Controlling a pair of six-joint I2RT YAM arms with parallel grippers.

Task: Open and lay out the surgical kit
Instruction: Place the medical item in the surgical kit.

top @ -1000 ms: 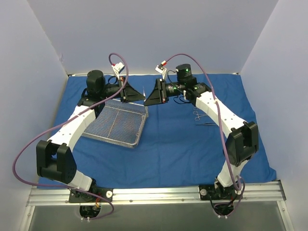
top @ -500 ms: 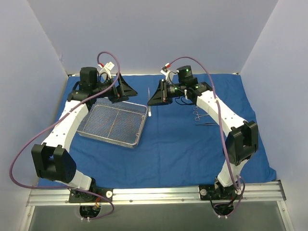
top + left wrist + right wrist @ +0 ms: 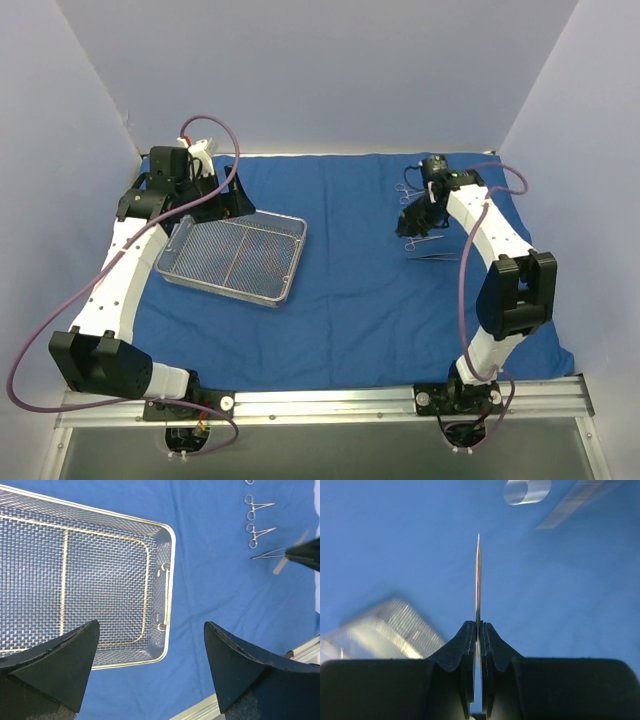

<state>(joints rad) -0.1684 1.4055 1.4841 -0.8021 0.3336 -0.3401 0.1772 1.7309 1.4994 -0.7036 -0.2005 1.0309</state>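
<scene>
**On the table: wrap spread, tray at left, one instrument clamped at right**

Across the table, the royal-blue cloth wrap is seen spread flat. On its left part the wire-mesh tray is set, lying flat and slightly askew to the table's edge. Over the tray's far left corner the left gripper is held with its fingers spread wide apart, clamped on nothing. In the left wrist view, the tray's rim and bare cloth are seen between the fingers of that gripper.

On the right part of the wrap, well apart from the tray, ring-handled instruments are laid out side by side. A straight tweezer-like piece is laid just beside them, on the side nearer the arm bases. Just above this group the right gripper is held. Its fingers are pressed together on a thin steel instrument, which is seen edge-on in the right wrist view, its tip projecting beyond the fingertips.
</scene>
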